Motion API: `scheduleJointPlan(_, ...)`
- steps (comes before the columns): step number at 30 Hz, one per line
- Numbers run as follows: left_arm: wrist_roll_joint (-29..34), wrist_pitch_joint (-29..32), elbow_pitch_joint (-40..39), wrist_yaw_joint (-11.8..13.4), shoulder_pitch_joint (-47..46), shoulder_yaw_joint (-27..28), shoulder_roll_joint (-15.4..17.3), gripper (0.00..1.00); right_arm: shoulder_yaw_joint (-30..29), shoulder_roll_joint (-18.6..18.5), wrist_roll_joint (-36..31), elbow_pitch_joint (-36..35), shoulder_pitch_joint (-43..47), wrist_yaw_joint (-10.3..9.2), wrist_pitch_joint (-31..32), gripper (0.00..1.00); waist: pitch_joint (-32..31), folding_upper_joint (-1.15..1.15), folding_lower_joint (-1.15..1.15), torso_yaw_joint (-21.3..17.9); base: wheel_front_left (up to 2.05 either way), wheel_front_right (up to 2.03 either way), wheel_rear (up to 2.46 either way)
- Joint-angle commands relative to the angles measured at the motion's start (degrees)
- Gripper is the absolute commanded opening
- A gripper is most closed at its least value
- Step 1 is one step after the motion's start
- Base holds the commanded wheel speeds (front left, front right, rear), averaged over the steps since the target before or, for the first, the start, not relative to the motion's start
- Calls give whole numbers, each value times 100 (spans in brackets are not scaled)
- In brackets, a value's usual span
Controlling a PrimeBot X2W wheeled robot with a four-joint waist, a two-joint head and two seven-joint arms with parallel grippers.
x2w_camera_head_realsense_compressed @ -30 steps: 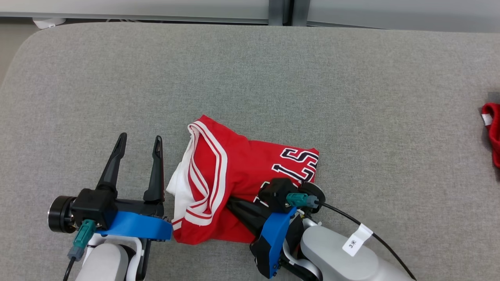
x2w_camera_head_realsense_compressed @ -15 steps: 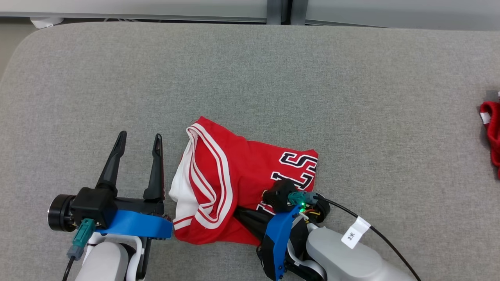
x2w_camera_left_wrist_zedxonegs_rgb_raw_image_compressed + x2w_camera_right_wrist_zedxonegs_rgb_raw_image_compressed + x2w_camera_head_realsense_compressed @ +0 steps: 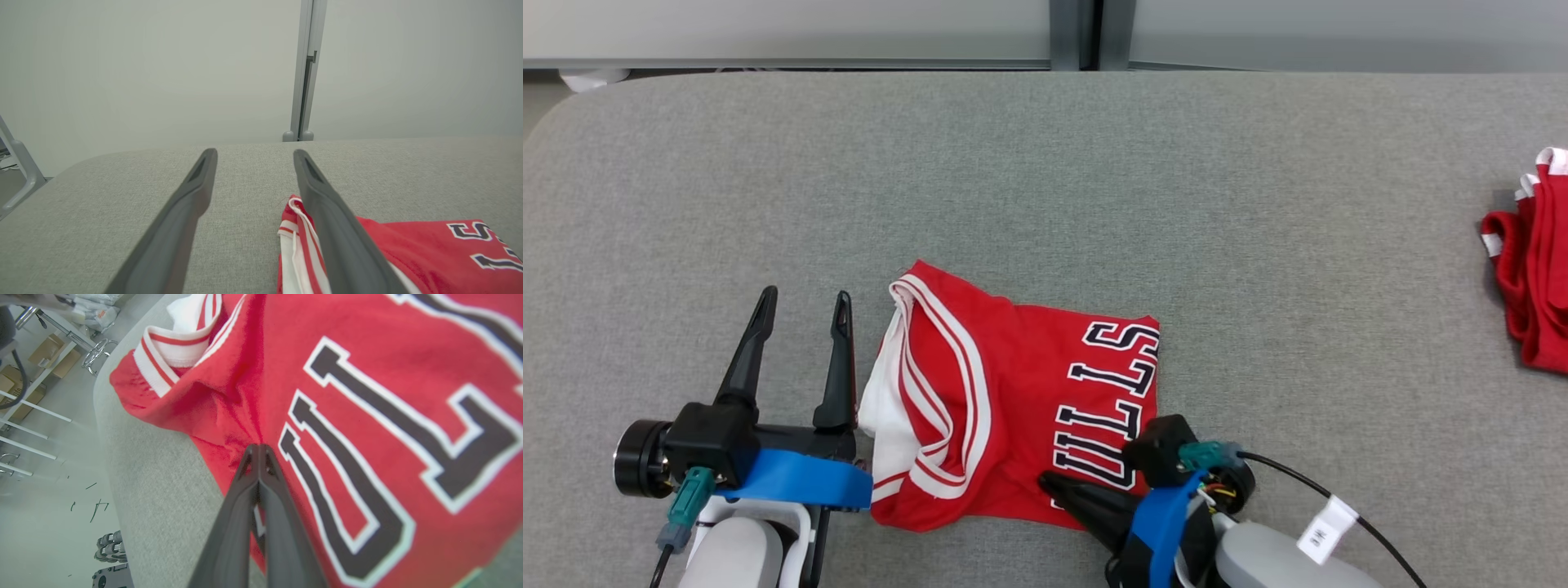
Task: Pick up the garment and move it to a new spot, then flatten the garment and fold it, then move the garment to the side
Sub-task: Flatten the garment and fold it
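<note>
Item 1, left gripper [image 3: 805, 294]: at 8 o'clock in head view. Long dark fingers [image 3: 192, 200] spread wide, pointing 12 o'clock. Blue bracket [image 3: 800, 482] across wrist. Left forearm [image 3: 739, 555], pale, enters from 6 o'clock.
Item 2, right gripper [image 3: 1049, 482]: at 5 o'clock in head view. Jaws pressed together along full length, pointing 10 o'clock. Right forearm [image 3: 1274, 563] enters from 5 o'clock.

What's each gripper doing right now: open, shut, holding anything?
Left gripper: open, empty, beside the red jersey.
Right gripper: shut, empty, tips over the red jersey's fabric.
</note>
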Motion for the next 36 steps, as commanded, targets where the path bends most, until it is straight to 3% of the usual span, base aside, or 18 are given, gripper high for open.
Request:
scheduleJointPlan(1, 25, -23, 11, 0, 59, 40, 35, 100, -52, -202, -4, -77, 263, -15, 37, 3, -57, 1, 0, -43, 0, 0, 0)
scheduleJointPlan(2, 26, -23, 8, 9, 80, 49, 46, 100, -135, -270, -45, -268, 302, -15, -9, 22, -81, 1, 0, -67, 0, 0, 0)
scheduleJointPlan(4, 27, -23, 6, 28, 134, 69, 67, 100, -328, -403, -63, -658, 436, -10, -2, 100, -142, 1, 0, -112, 0, 0, 0)
scheduleJointPlan(9, 21, -16, 13, 90, 266, 114, 148, 100, -1204, -757, -439, -1557, 862, -8, -198, 100, -293, 1, 0, -224, 0, 0, 0)
scheduleJointPlan(13, 8, 40, 1, 163, 337, 154, 201, 100, -2278, -784, -977, -2091, 1311, -8, -394, 100, -446, 1, 0, -286, 0, 0, 0)
scheduleJointPlan(20, -21, 173, -37, 277, 516, 212, 305, 100, -4380, -325, -1977, -2604, 2139, -8, -499, 100, -790, 1, 0, -373, 0, 0, 0)
scheduleJointPlan(24, -44, 254, -28, 303, 704, 220, 377, 100, -5271, -32, -2479, -2854, 2552, -8, -429, 100, -1027, 1, 0, -431, 0, 0, 0)
scheduleJointPlan(29, -81, 326, 25, 277, 921, 182, 443, 100, -5835, 234, -2933, -3198, 3004, -8, -270, 100, -1309, 1, 0, -474, 0, 0, 0)
scheduleJointPlan(36, -120, 381, 122, 275, 1143, 116, 479, 100, -6064, 465, -3238, -3645, 3545, -8, 65, 100, -1572, 1, 0, -454, 0, 0, 0)
